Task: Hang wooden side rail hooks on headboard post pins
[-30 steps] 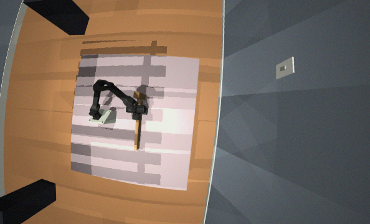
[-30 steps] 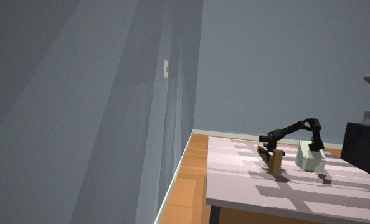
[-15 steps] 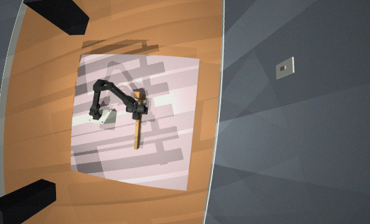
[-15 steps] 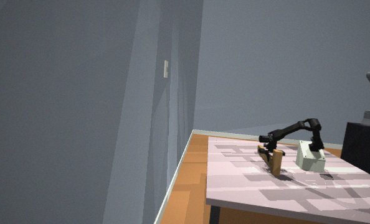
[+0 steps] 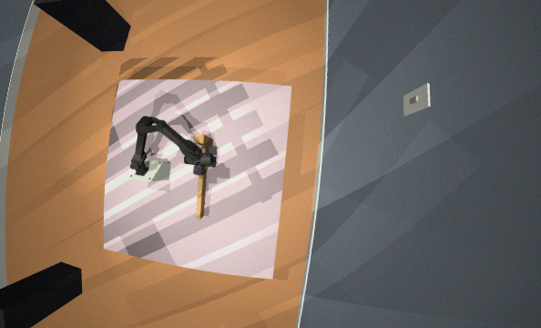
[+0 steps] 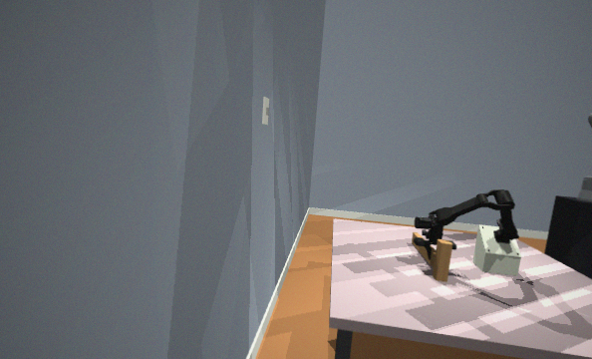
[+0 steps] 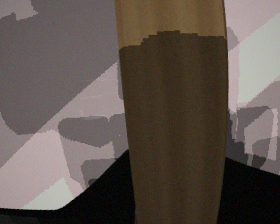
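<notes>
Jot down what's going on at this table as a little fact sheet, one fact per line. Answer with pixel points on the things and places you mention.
table: pale pink top point(image 5: 234, 237) point(image 6: 376, 304)
robot: one black arm point(image 5: 176, 138) point(image 6: 462, 207) on a pale green block point(image 5: 162, 170) point(image 6: 497, 263)
fingers: closed on the wooden rail point(image 5: 200, 196) point(image 7: 173, 125)
post: wooden, upright, at one end of the rail point(image 5: 202, 138) point(image 6: 443, 260)
hooks and pins: too small or hidden to tell
letting go: not yet done

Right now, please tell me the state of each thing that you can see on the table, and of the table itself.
Gripper: shut on the rail.
Rail: held, its near end at the post.
Post: standing upright.
Base block: on the table, under the arm.
Table: partly shadowed.
</notes>
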